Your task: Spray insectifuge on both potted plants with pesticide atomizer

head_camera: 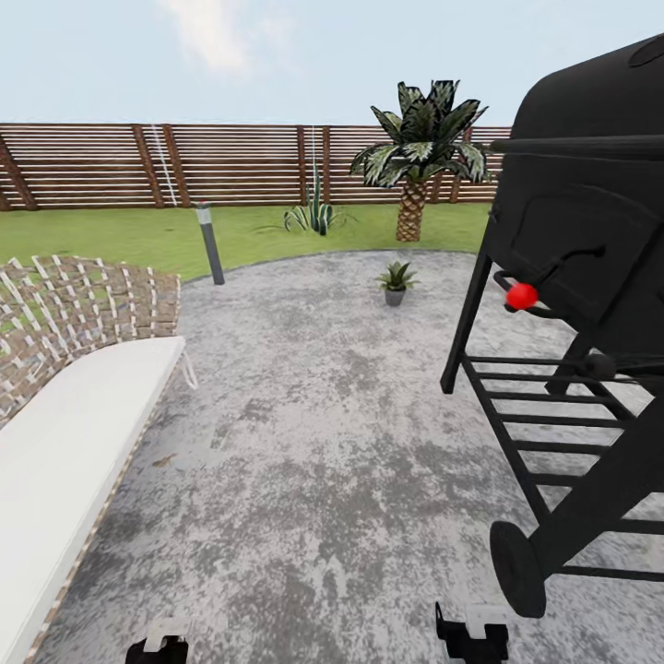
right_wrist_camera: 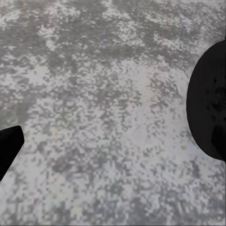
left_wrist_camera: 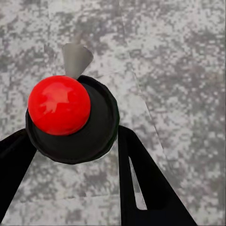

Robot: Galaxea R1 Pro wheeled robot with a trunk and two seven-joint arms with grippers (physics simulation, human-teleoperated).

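In the left wrist view the pesticide atomizer (left_wrist_camera: 70, 117) is seen from above: a red top on a dark round body, over the grey stone patio. My left gripper (left_wrist_camera: 73, 134) is shut on it, one black finger on each side. In the head view the left gripper (head_camera: 157, 646) and the right gripper (head_camera: 472, 634) sit low at the near edge. One black finger (right_wrist_camera: 9, 146) of the right gripper stands far to one side, with nothing held. A potted plant (head_camera: 395, 281) stands on the far part of the patio (head_camera: 314, 443), well ahead of both grippers.
A black grill on a wheeled frame (head_camera: 572, 304) with a red knob (head_camera: 521, 295) crowds the right side; its wheel (right_wrist_camera: 209, 108) is close to my right gripper. A wicker lounger with a white cushion (head_camera: 74, 415) lies left. Bollard lamp (head_camera: 210, 242), palm (head_camera: 420, 157), lawn and fence stand behind.
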